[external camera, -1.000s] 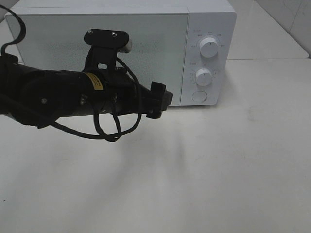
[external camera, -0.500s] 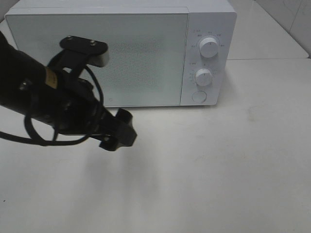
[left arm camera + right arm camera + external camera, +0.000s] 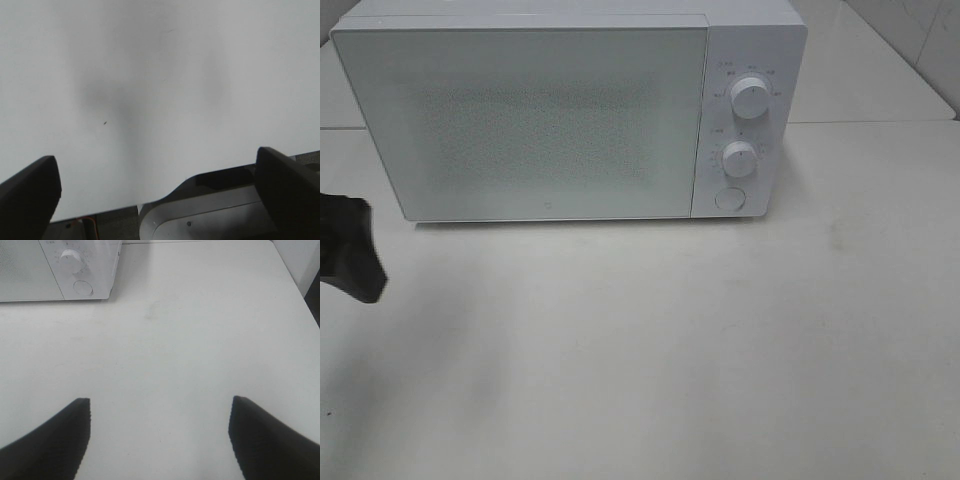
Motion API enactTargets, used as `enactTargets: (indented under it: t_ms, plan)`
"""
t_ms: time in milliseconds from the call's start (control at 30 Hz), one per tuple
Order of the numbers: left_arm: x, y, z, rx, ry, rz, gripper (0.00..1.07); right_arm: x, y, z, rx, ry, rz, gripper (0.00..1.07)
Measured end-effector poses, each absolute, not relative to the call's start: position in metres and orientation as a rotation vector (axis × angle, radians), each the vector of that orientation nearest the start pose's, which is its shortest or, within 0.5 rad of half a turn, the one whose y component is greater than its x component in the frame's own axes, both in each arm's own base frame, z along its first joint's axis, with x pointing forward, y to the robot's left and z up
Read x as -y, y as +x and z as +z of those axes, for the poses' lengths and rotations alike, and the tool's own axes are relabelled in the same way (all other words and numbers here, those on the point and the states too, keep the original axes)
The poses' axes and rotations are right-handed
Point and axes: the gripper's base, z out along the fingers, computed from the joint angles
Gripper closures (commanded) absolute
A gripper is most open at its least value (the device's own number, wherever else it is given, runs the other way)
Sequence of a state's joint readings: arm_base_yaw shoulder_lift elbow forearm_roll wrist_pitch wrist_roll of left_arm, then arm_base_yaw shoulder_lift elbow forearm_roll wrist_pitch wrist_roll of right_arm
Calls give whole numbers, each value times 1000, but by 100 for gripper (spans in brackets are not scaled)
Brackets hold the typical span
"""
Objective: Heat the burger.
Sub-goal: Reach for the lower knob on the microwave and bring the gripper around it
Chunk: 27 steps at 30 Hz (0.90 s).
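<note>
The burger shows in no view. A white microwave (image 3: 560,110) stands at the back of the table with its door shut. Only the dark end of my left arm (image 3: 350,250) shows in the exterior high view, at the left edge, in front of the microwave's left corner. In the left wrist view my left gripper (image 3: 157,175) is open over bare tabletop near the table's edge, with nothing between its fingers. The right wrist view has my right gripper (image 3: 160,405) open and empty over the table, and the microwave's control corner (image 3: 95,270) lies ahead of it.
The microwave's panel carries two white knobs, an upper one (image 3: 750,98) and a lower one (image 3: 739,157), and a round button (image 3: 728,198) below them. The white table (image 3: 720,340) stretches in front. A table edge with grey equipment below (image 3: 210,215) shows in the left wrist view.
My left arm has swung away from in front of the microwave door, down and to the left, and has almost left the exterior view. The door stays shut.
</note>
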<state>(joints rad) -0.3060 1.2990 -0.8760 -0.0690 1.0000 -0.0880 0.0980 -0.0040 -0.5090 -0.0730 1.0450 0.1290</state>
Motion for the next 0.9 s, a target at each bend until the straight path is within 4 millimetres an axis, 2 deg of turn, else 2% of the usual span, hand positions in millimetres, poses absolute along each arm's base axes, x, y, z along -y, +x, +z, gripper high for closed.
enactTargets:
  t_ms: [33, 100, 133, 167, 200, 267, 333, 367, 400, 467, 533, 567, 633, 700, 733, 800, 900]
  plan:
    - [73, 214, 255, -2906, 273, -157, 9, 6, -5, 281, -2014, 34, 58, 32]
    - [51, 205, 266, -2936, 154, -141, 9, 6, -5, 281, -2014, 34, 58, 32]
    - [51, 205, 266, -2936, 154, -141, 9, 6, -5, 281, -2014, 34, 58, 32]
    - [39, 197, 274, -2943, 81, -132, 9, 6, -5, 281, -2014, 34, 58, 32]
    - [39, 197, 274, -2943, 81, -132, 9, 6, -5, 281, -2014, 34, 58, 32]
    - [22, 181, 285, -2932, -22, -121, 9, 6, -5, 281, -2014, 34, 58, 32]
    - [19, 177, 287, -2923, -46, -120, 9, 6, -5, 281, -2014, 34, 58, 32]
    - [12, 164, 291, -2892, -96, -115, 9, 6, -5, 281, -2014, 34, 58, 32]
    - [12, 164, 291, -2892, -96, -115, 9, 6, -5, 281, -2014, 34, 58, 32]
    - [6, 144, 294, -2843, -126, -98, 9, 6, -5, 281, -2014, 34, 58, 32]
    - [5, 136, 295, -2824, -129, -93, 9, 6, -5, 281, -2014, 34, 58, 32]
    - [4, 123, 295, -2793, -117, -87, 9, 6, -5, 281, -2014, 34, 58, 32]
    - [4, 116, 295, -2772, -104, -86, 9, 6, -5, 281, -2014, 34, 58, 32]
    - [4, 97, 296, -2707, -56, -78, 9, 6, -5, 281, -2014, 34, 58, 32]
    - [4, 97, 296, -2707, -56, -78, 9, 6, -5, 281, -2014, 34, 58, 32]
    - [4, 79, 297, -2629, -11, -68, 9, 6, -5, 281, -2014, 34, 58, 32]
    - [4, 68, 295, -2565, 14, -61, 9, 6, -5, 281, -2014, 34, 58, 32]
